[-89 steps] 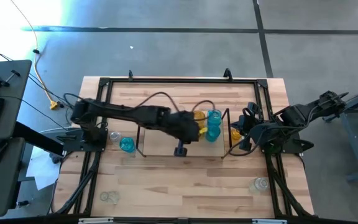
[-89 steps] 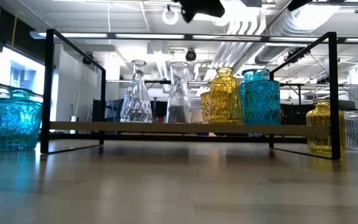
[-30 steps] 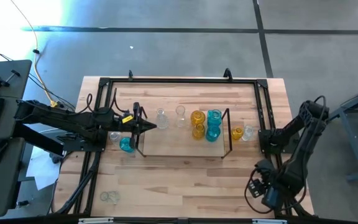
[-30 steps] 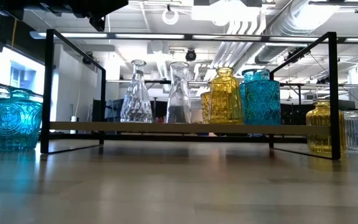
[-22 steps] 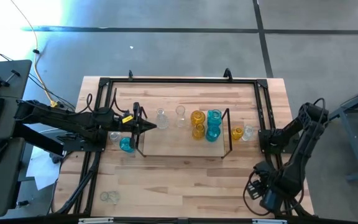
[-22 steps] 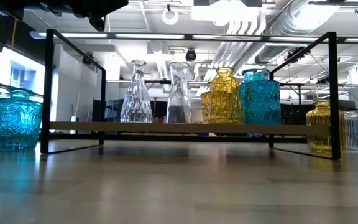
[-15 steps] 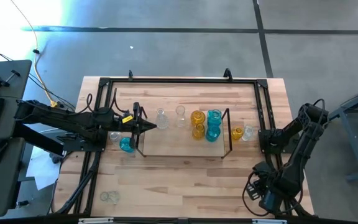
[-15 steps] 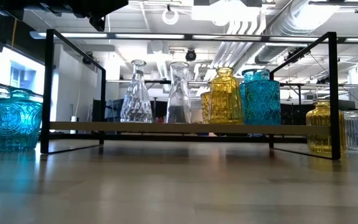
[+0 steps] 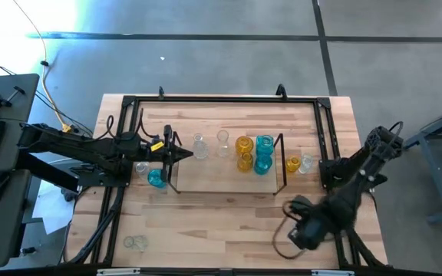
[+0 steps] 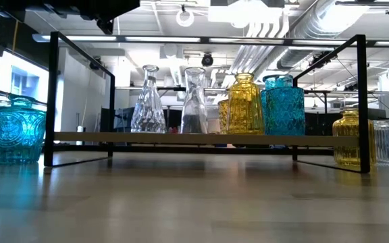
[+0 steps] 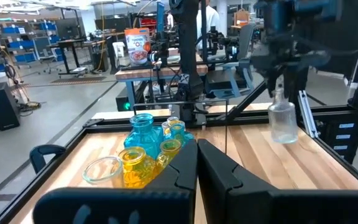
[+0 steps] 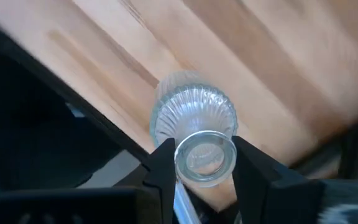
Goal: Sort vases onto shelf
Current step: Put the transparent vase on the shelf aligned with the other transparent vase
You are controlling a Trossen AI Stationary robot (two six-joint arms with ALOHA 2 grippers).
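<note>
- My right hand (image 12: 201,163) pinches the neck of a clear ribbed vase (image 12: 194,121), lifted near the surface's (image 9: 229,222) five o'clock corner (step: carrying).
- Next I carry it to the shelf (image 9: 225,180), toward eleven o'clock.
- My left hand (image 11: 196,163), pressed together, waits by the shelf's left end.

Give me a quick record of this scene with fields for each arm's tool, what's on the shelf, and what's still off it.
Right tool: shut on the neck of a ribbed clear glass vase, lifted off the table.
Left tool: shut, empty, at the shelf's left end.
Low black-framed shelf: two clear, two amber-yellow, two turquoise vases.
Off shelf: turquoise glass vase on the left.
</note>
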